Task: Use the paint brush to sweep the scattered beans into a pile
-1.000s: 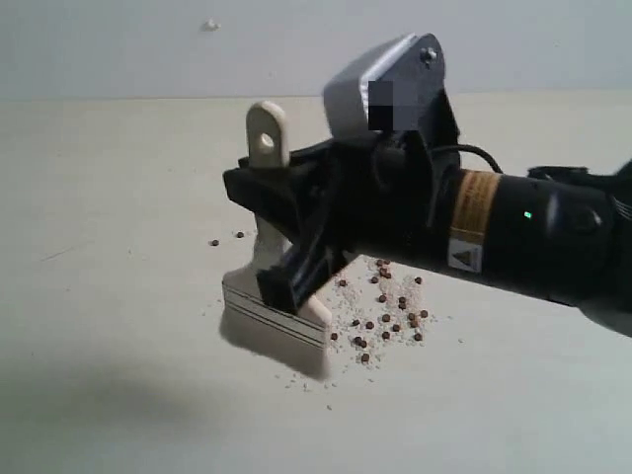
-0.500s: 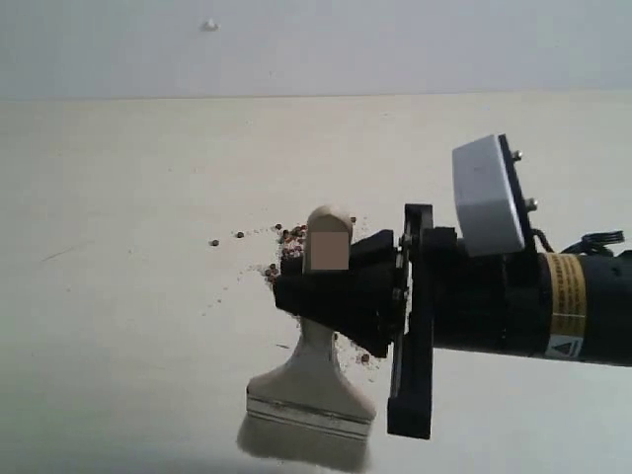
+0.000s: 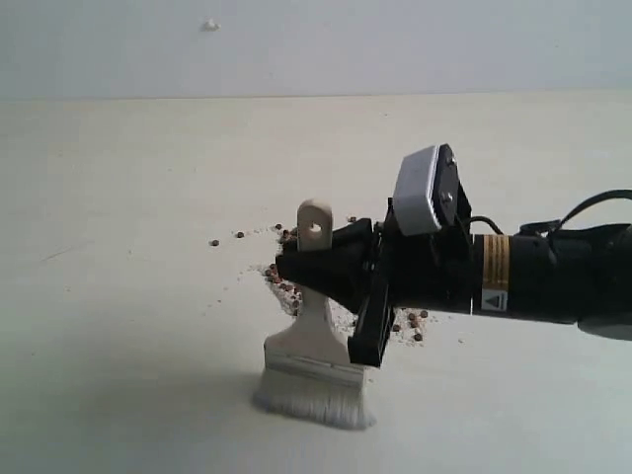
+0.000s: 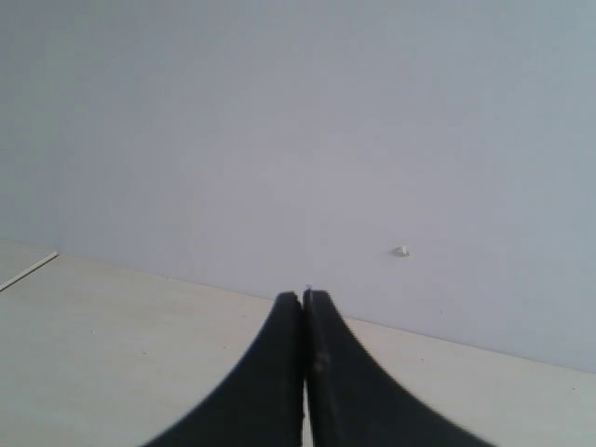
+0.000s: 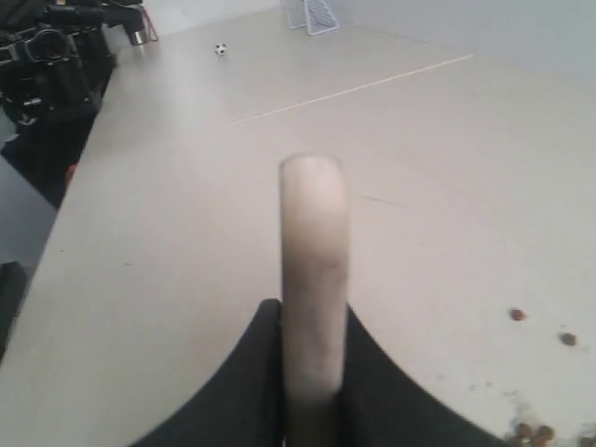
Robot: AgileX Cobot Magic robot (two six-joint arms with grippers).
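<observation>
The paint brush point(image 3: 314, 326) stands upright, its pale bristles point(image 3: 311, 400) resting on the table on the near side of the beans. My right gripper point(image 3: 331, 269) reaches in from the right and is shut on the wooden handle point(image 5: 314, 251). The dark brown beans point(image 3: 288, 237) lie with whitish grit behind the brush and the gripper, which hide some of them; more beans point(image 3: 413, 322) show to the right under the arm. Two stray beans point(image 3: 225, 238) sit further left. My left gripper point(image 4: 304, 300) is shut on nothing and faces a bare wall; the exterior view does not show it.
A small white speck point(image 3: 209, 25) marks the back wall. In the right wrist view, black equipment point(image 5: 65, 56) stands beyond the table's edge, with a white wire object point(image 5: 317, 14) and a small ball point(image 5: 220, 49) at the far end of the table point(image 5: 186, 233).
The right gripper has turned and swung with the brush from the left of the beans to their near side. The brush now stands upright with its bristles down on the table.
</observation>
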